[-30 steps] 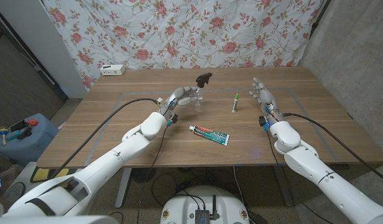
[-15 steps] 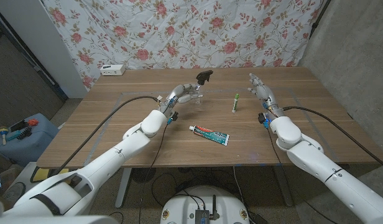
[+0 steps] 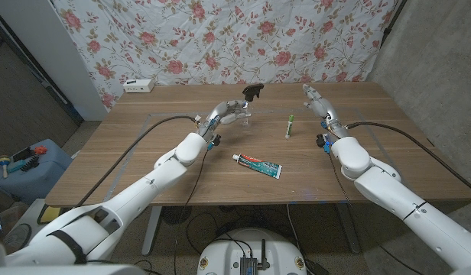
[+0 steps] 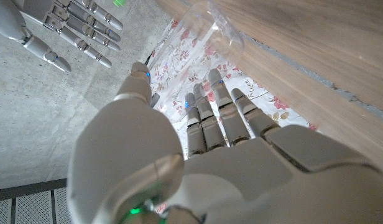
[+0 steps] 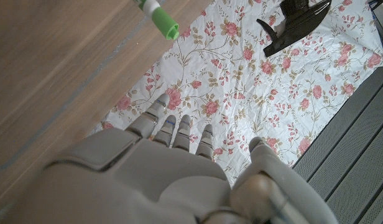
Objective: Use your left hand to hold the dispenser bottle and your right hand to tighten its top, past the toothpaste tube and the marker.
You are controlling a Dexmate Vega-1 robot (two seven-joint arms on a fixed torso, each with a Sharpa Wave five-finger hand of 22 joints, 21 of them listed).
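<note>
The dispenser bottle [image 3: 246,114] has a clear body and a black pump top [image 3: 253,92]; it is held up above the table, past its middle. My left hand [image 3: 226,114] holds its clear body from the left side. In the left wrist view the bottle [image 4: 213,25] shows just beyond my left hand's fingers [image 4: 210,106]. My right hand [image 3: 314,101] hovers to the right of the bottle with fingers spread and nothing in it. The green-capped marker [image 3: 290,126] stands upright between the hands, and the toothpaste tube [image 3: 258,165] lies nearer to me. In the right wrist view the marker [image 5: 157,14] and the pump top [image 5: 294,22] show ahead.
A white box [image 3: 138,85] sits at the table's far left edge against the floral cloth. Black cables run along both arms over the table. My right hand [image 4: 61,28] also appears in the left wrist view, apart from the bottle.
My right hand has moved away from me and slightly left, toward the bottle's top. My left hand and the bottle have shifted a little farther from me together.
</note>
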